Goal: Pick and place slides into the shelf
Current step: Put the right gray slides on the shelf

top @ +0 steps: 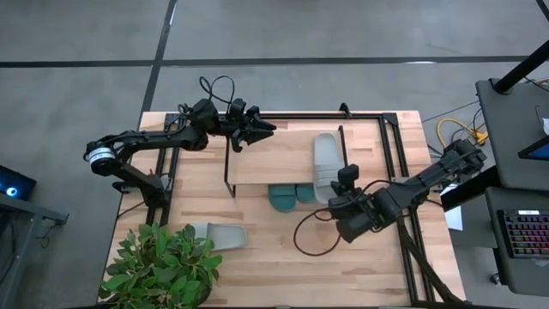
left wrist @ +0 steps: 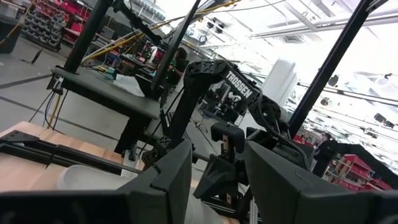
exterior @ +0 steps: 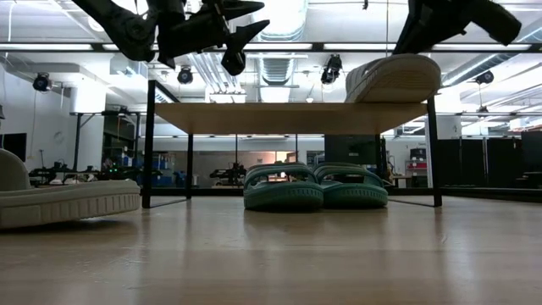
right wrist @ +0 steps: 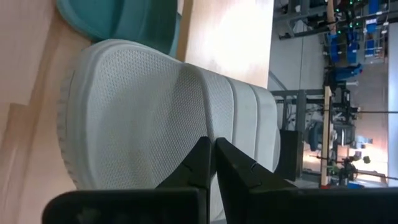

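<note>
Two teal slides [exterior: 312, 186] sit under the shelf [top: 274, 154]; right gripper [right wrist: 214, 163] closed above its grey slide [top: 325, 163]; left gripper [top: 257, 130] part-open, empty.

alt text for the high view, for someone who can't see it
Top-down view of a wooden table with a low shelf: one grey slide lies on top, two teal slides poke out beneath. The shut right gripper sits beside the grey slide, the left gripper hovers over the shelf's corner, and another grey slide lies by a potted plant.

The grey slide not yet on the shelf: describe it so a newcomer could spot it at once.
Start at the potted plant at the table's near left corner. The grey slide lies flat on the table beside it. Its twin sits on the shelf; the teal pair sits underneath.
</note>
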Available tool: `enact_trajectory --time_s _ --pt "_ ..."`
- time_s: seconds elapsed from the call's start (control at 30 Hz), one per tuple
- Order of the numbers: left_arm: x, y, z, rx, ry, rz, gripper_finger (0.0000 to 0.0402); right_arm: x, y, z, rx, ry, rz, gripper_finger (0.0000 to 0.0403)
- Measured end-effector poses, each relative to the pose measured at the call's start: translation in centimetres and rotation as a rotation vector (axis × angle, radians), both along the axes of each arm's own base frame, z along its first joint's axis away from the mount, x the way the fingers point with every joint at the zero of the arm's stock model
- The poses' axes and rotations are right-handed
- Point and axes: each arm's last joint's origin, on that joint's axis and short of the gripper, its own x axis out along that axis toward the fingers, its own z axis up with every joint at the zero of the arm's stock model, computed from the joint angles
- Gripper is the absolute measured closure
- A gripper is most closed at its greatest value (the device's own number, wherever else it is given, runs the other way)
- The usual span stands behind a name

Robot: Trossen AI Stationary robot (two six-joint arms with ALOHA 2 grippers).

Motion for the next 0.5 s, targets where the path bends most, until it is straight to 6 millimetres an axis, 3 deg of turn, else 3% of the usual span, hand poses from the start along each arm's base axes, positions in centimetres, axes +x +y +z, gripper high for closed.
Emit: enact_trajectory --time_s 0.5 --pt "0.00 0.00 0.00 0.000 0.000 0.000 0.0269 -0.62 -0.33 0.11 0.032 0.010 -0.059 0.0394"
